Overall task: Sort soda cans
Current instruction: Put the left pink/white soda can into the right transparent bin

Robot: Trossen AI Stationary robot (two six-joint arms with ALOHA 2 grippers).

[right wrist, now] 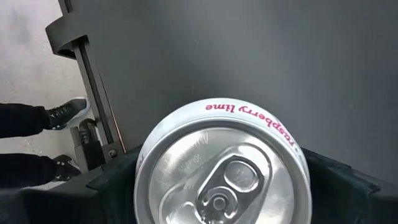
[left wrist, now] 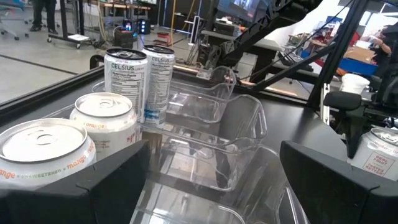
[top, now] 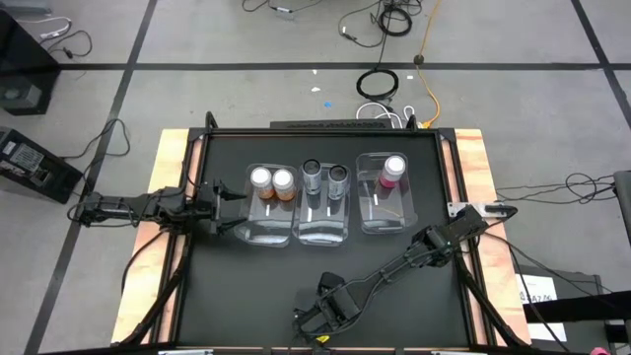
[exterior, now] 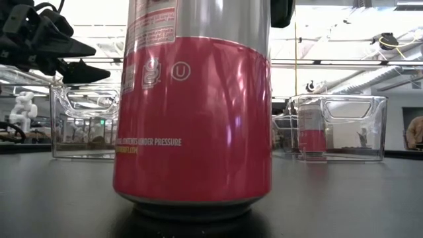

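Observation:
A pink soda can [exterior: 192,125] with a silver top [right wrist: 224,168] stands upright on its base on the black table, close to the near edge. My right gripper [right wrist: 224,180] hangs over it, open and pointing steeply down, one finger [right wrist: 112,183] on either side of the can's top. In the clear bins farther back stand two orange cans [top: 271,179], two dark cans [top: 325,176] and one pink can [top: 393,168]. My left gripper [top: 229,194] waits open and level beside the left bin [top: 268,227].
Three clear bins stand side by side at mid-table: left, middle [top: 323,227] and right [top: 386,212]. Bare black table lies between them and the near edge. A person's shoes [right wrist: 65,112] show on the floor beyond the table's frame.

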